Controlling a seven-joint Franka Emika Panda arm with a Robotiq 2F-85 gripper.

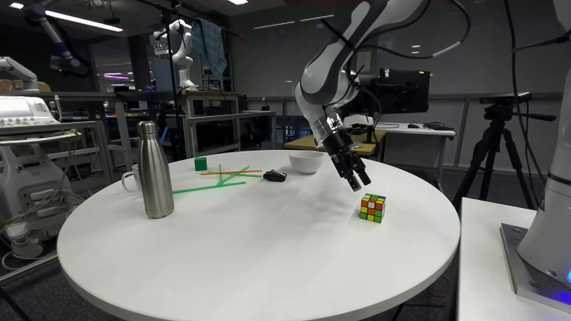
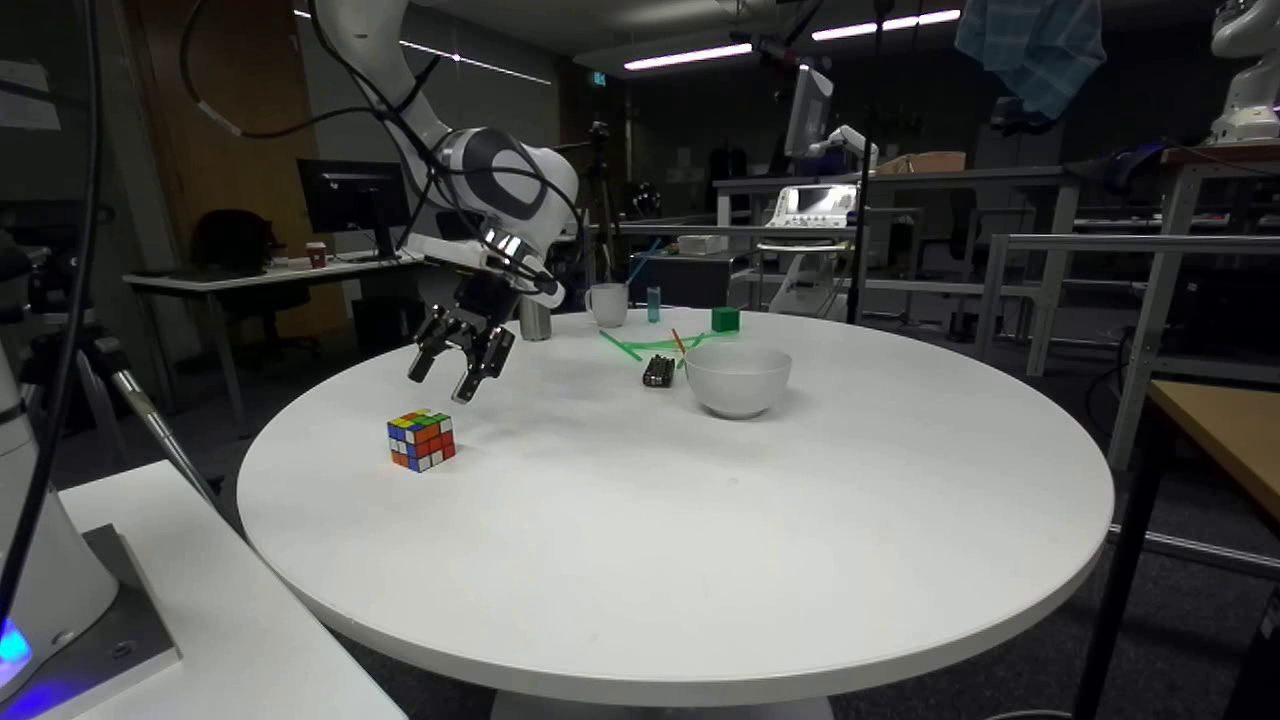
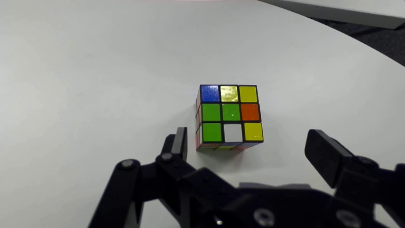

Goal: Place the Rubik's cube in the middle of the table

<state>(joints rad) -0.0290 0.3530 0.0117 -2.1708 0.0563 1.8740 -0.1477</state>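
Resting on the white top of the round table [image 1: 250,267], the Rubik's cube [image 3: 229,113] is sitting away from the middle, near the rim on the side of the robot's base [image 1: 546,227]. In the wrist view its upper face is showing green, yellow, blue, white and orange squares. Near it and higher up, the gripper [image 2: 440,386] is hovering with its jaws standing wide apart; the cube is lying ahead of the gap, apart from both jaws. The arm [image 1: 323,75] is leaning in over the table in both exterior views.

Farther across the table, a small dark object [image 1: 275,176] is lying near a white bowl [image 2: 738,393], and an orange strip [image 1: 241,172] is lying across green strips [image 1: 209,187]. A green block [image 1: 200,164] is sitting near them. A steel bottle [image 1: 156,178] is standing upright, well apart from the cube, and a white mug [image 2: 608,305] is standing near the bottle.

Beside the round table, the base is resting on a rectangular white table [image 1: 486,267]. In an exterior view a black tripod [image 1: 495,129] is standing behind it, and a blue cloth [image 1: 208,47] is hanging near another white robot arm [image 1: 182,58] in the background.
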